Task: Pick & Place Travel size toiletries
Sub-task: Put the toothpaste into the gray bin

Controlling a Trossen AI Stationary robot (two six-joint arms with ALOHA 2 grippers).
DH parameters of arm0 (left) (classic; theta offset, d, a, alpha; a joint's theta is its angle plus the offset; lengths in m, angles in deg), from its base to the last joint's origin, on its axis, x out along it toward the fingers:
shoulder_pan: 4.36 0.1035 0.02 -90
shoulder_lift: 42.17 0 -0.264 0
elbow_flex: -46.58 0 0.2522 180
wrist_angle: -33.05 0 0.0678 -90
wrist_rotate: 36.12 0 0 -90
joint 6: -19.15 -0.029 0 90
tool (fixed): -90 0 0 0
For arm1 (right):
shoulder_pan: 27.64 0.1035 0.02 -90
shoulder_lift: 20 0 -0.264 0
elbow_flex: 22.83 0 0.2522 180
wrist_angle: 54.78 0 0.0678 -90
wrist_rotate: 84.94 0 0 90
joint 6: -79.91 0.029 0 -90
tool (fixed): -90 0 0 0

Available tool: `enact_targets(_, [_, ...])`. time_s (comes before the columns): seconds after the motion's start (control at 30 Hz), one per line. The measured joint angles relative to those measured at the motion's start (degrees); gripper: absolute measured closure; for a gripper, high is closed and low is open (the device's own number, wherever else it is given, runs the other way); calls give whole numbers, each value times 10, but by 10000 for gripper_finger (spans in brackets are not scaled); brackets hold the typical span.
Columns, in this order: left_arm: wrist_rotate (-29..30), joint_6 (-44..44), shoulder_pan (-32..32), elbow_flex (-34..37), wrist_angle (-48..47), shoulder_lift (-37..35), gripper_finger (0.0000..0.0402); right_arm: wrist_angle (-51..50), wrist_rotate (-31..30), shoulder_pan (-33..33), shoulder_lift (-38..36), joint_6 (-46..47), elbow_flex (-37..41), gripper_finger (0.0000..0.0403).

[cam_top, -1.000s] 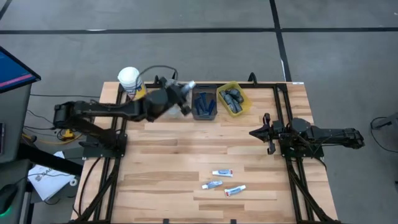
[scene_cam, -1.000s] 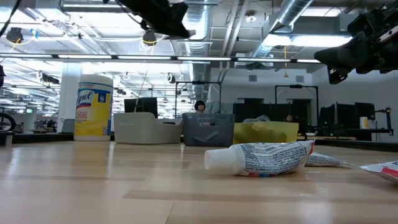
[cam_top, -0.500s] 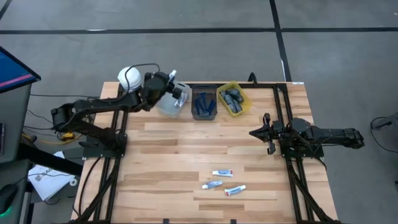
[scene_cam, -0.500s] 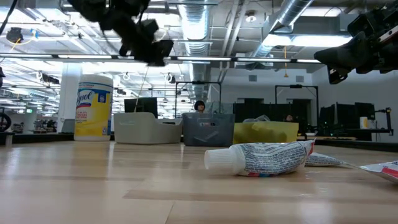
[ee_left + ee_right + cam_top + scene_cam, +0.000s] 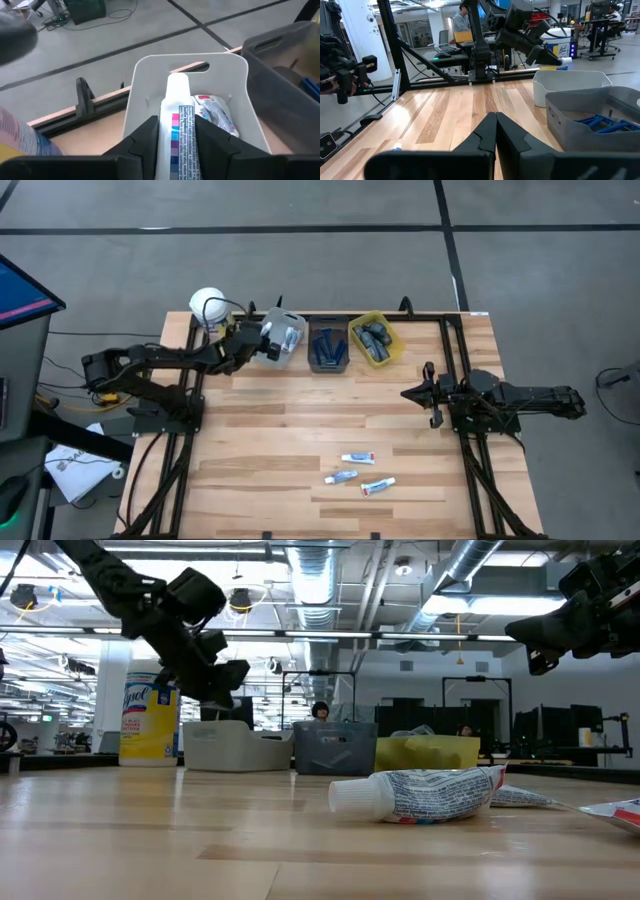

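White tube [image 5: 180, 135] with blue and red marks is pinched in the left end effector [image 5: 176, 142] over the white bin [image 5: 235, 95] at the tabletop's far edge, one tube already inside. Best to lower inside the rim before letting go. Right end effector [image 5: 494, 131], pressed together, waits near the right edge; three tubes [image 5: 358, 471] lie near the near edge.

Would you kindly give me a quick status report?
Left gripper shut on white tube, above white bin. Right gripper shut, waiting at right. Nothing in the way.
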Motion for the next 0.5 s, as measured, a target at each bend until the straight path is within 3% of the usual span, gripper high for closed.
enact_targets(0.23, [-17,1,1,15,77,15,294,0,0,0,0,0,0,403])
enact_targets(0.37, [-72,1,11,11,185,64,294,0,0,0,0,0,0,403])
enact_targets(0.5, [-76,-2,11,-6,188,106,294,0,0,0,0,0,0,403])
